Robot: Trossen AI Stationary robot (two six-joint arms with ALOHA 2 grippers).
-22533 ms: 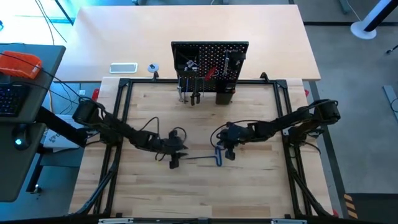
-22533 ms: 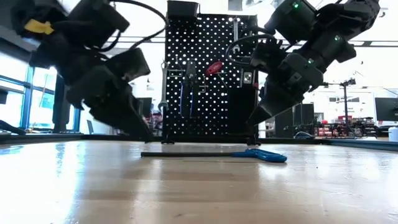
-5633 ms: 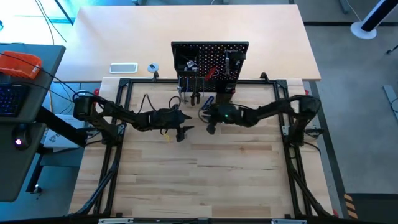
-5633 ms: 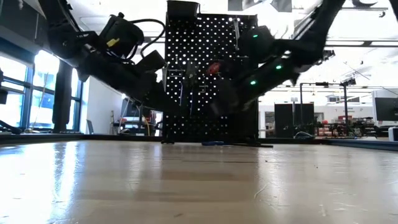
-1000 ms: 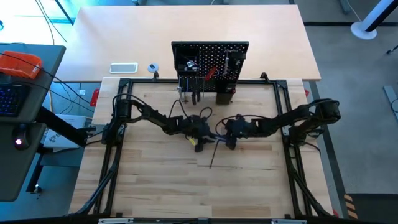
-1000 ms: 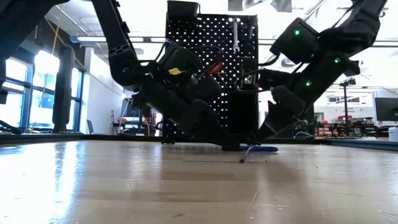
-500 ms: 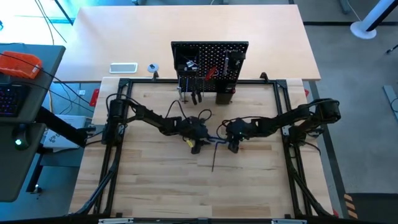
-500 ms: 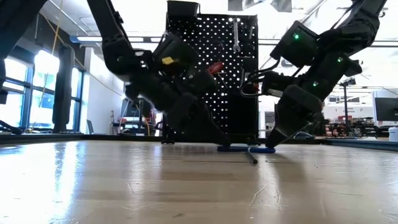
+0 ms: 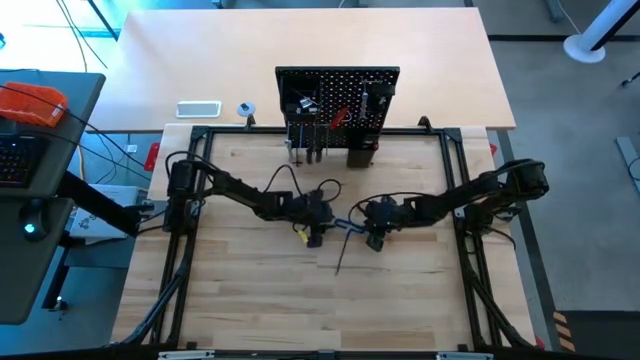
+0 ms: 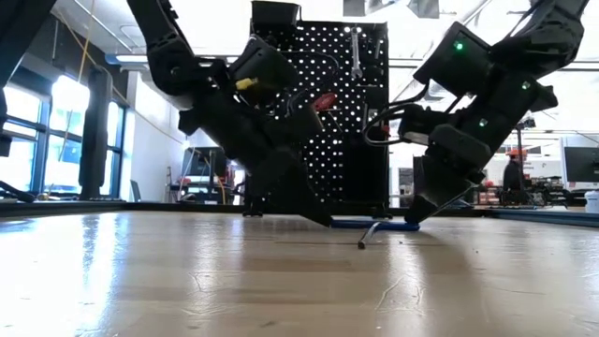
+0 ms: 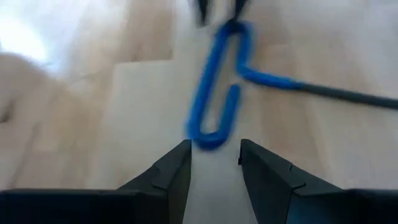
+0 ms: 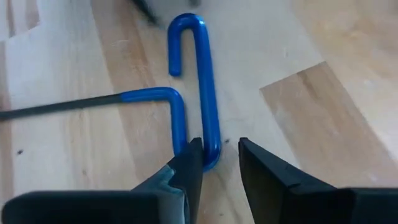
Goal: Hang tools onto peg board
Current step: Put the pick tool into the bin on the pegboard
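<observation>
— Since a second ago, what moved?
— Right gripper is starting to close around the blue-handled T hex key lying on the surface; left gripper, half-open and empty, faces the other side of its handle.
— Next?
— Probably clamp, lift toward the peg board.

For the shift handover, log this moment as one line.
blue-handled T hex key: flat on wooden table | right hand: at handle end | left hand: other side of handle | peg board: behind

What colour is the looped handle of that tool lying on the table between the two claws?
Bright blue. The looped handle shows best in the right wrist view.
</observation>
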